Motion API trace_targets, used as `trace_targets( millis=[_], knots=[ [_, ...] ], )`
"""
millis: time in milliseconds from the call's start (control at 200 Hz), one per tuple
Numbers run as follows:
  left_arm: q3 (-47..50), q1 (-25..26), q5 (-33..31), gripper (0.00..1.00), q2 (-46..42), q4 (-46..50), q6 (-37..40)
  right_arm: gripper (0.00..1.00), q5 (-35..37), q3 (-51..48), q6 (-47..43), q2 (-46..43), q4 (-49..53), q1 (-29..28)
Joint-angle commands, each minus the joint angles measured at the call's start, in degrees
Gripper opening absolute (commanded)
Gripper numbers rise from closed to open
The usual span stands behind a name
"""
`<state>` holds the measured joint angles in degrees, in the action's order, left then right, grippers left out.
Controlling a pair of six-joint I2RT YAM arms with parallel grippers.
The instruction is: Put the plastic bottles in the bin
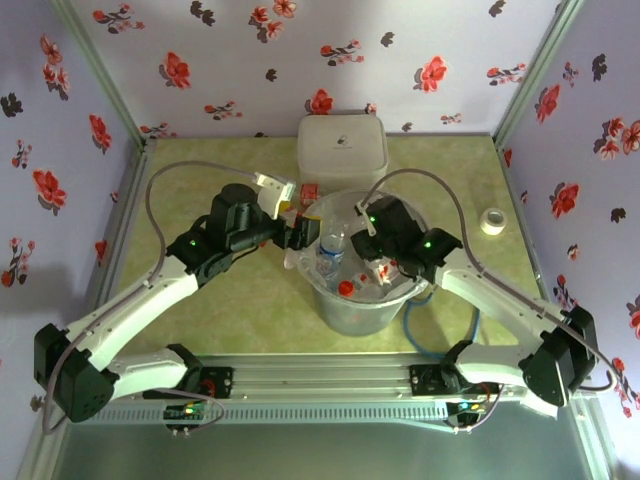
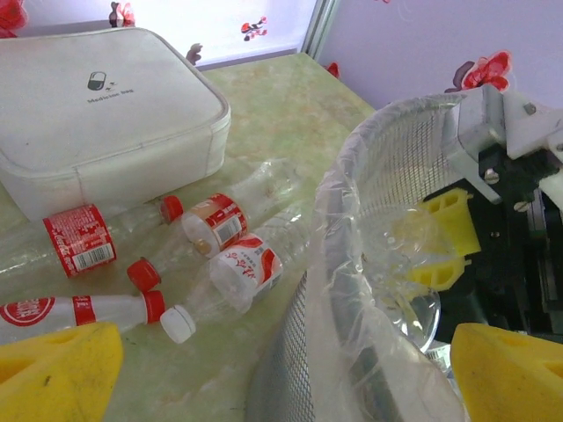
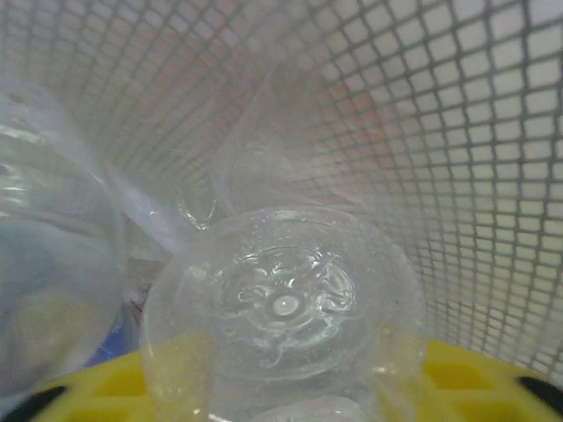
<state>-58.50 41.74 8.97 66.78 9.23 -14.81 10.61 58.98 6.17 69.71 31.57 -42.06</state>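
The bin (image 1: pixel 345 312) stands mid-table, a round mesh bucket lined with a clear bag. Inside it stands a blue-labelled plastic bottle (image 1: pixel 330 252) beside red caps. My right gripper (image 1: pixel 378 262) reaches down into the bin. In the right wrist view a clear bottle's base (image 3: pixel 283 308) sits between its yellow fingers (image 3: pixel 475 378), close to the mesh wall (image 3: pixel 440 132); whether the pads press on it is unclear. My left gripper (image 2: pixel 281 378) is open and straddles the bin's rim (image 2: pixel 352 176). Several red-labelled bottles (image 2: pixel 242 272) lie on the table to its left.
A white lidded box (image 1: pixel 341 143) stands behind the bin, and bottles (image 2: pixel 79 237) lie against it. A roll of tape (image 1: pixel 492 221) sits at the right. A blue cable (image 1: pixel 415 320) loops beside the bin. Flowered walls close in three sides.
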Motion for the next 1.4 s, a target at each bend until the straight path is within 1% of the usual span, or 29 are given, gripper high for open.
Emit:
trace_targets(
  millis=[0, 50, 175, 300, 345, 495, 530, 565, 640, 690, 725, 775, 815, 855, 895, 985, 1015, 1105, 1270, 1395],
  knots=[
    [-1.1, 0.6, -1.2, 0.96, 0.2, 1.4, 1.7, 0.70, 0.9, 6.0, 0.3, -2.0, 5.4, -0.2],
    [-1.1, 0.6, -1.2, 0.96, 0.1, 1.3, 1.8, 0.74, 0.8, 8.7, -0.4, -2.9, 6.3, -0.3],
    [-1.3, 0.6, -1.2, 0.96, 0.2, 1.2, 1.8, 0.79, 0.0, 14.3, -1.5, -5.2, 6.2, 0.0],
    [-1.7, 0.6, -1.2, 0.97, 0.4, 1.0, 1.7, 0.82, -0.4, 16.9, -1.5, -6.9, 4.4, 1.5],
    [-2.1, 0.6, -1.5, 1.00, 0.2, 0.9, 1.2, 0.84, -1.1, 17.1, -1.1, -7.5, 3.1, 2.3],
    [-5.0, 0.5, -7.1, 1.00, -2.6, 4.3, 0.6, 0.84, -4.0, 16.3, 0.8, -8.9, -1.7, 5.5],
    [-5.5, 0.5, -9.4, 1.00, -4.2, 5.0, 0.6, 0.85, -4.5, 16.2, 1.1, -8.9, -2.2, 6.2],
    [-5.9, 0.3, -13.5, 1.00, -5.9, 5.6, -0.3, 0.84, -4.7, 16.1, 1.2, -8.8, -2.3, 6.7],
    [-5.7, -1.9, -21.3, 1.00, -9.8, 6.9, -4.7, 0.85, -4.6, 16.0, 1.3, -8.8, -1.9, 7.5],
    [-5.0, -4.7, -24.8, 1.00, -12.0, 8.4, -8.9, 0.84, -4.2, 15.5, 1.5, -8.9, -1.8, 7.9],
    [-4.3, -7.5, -26.3, 1.00, -13.1, 10.0, -12.1, 0.84, -3.8, 14.9, 1.7, -9.1, -1.9, 8.2],
    [-2.8, -12.3, -26.8, 1.00, -13.5, 12.7, -17.6, 0.85, -3.6, 14.0, 2.1, -9.5, -2.3, 8.4],
    [-1.3, -16.3, -25.7, 1.00, -13.1, 14.6, -22.9, 0.85, -3.6, 13.3, 2.4, -9.7, -2.5, 8.7],
    [1.0, -19.6, -23.5, 1.00, -12.5, 14.5, -27.4, 0.85, -3.3, 12.7, 2.7, -9.8, -2.6, 8.9],
    [3.5, -21.7, -21.9, 1.00, -11.4, 13.0, -31.3, 0.87, -2.5, 12.3, 3.0, -9.9, -2.5, 9.1],
    [7.7, -23.7, -21.7, 1.00, -8.1, 9.6, -37.6, 0.89, -0.1, 11.3, 3.1, -10.6, -2.1, 9.2],
    [8.5, -24.2, -21.7, 1.00, -6.6, 9.0, -39.6, 0.92, 0.9, 10.8, 3.1, -11.0, -2.0, 9.2],
    [10.0, -25.2, -21.9, 1.00, -1.9, 6.8, -44.3, 0.94, 2.8, 9.4, 3.1, -12.3, -1.5, 9.5],
    [8.6, -25.8, -22.9, 1.00, 8.3, 7.6, -52.5, 0.95, 3.2, 7.1, 2.8, -13.9, 0.0, 10.7],
    [5.1, -25.8, -22.1, 1.00, 16.1, 9.2, -54.4, 0.95, 3.2, 5.6, 2.3, -14.7, 0.4, 11.5]
  ],
)
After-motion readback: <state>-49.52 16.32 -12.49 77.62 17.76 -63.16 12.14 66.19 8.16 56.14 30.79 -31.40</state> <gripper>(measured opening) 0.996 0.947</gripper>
